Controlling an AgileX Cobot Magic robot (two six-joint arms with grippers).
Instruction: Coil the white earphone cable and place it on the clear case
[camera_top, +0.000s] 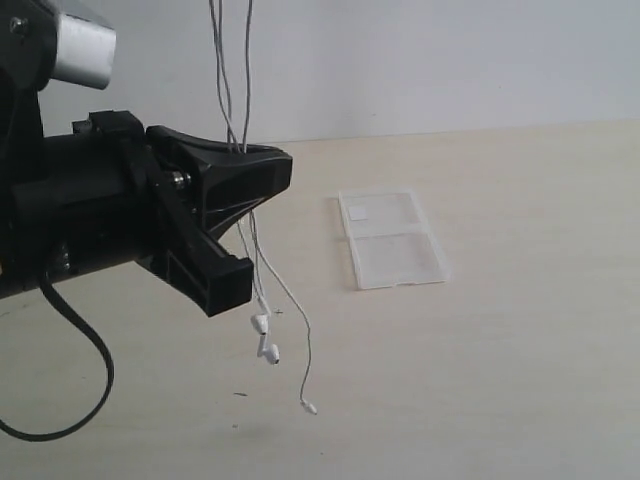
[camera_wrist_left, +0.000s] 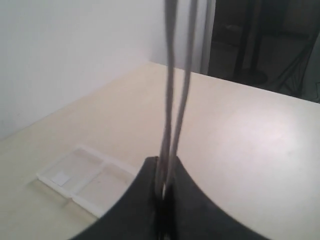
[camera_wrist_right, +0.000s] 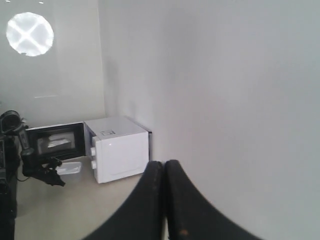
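White earphone cable (camera_wrist_left: 169, 75) between left fingers (camera_wrist_left: 132, 205)

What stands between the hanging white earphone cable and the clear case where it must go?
Nothing visible does. The white earphone cable hangs from the shut left gripper above the table, left of the clear case in the exterior view; only bare table lies between them, and nothing rests on the case.

Looks like a lab room: bare white wall (camera_top: 450, 60), pale table (camera_top: 500, 350), white microwave (camera_wrist_right: 120, 147).
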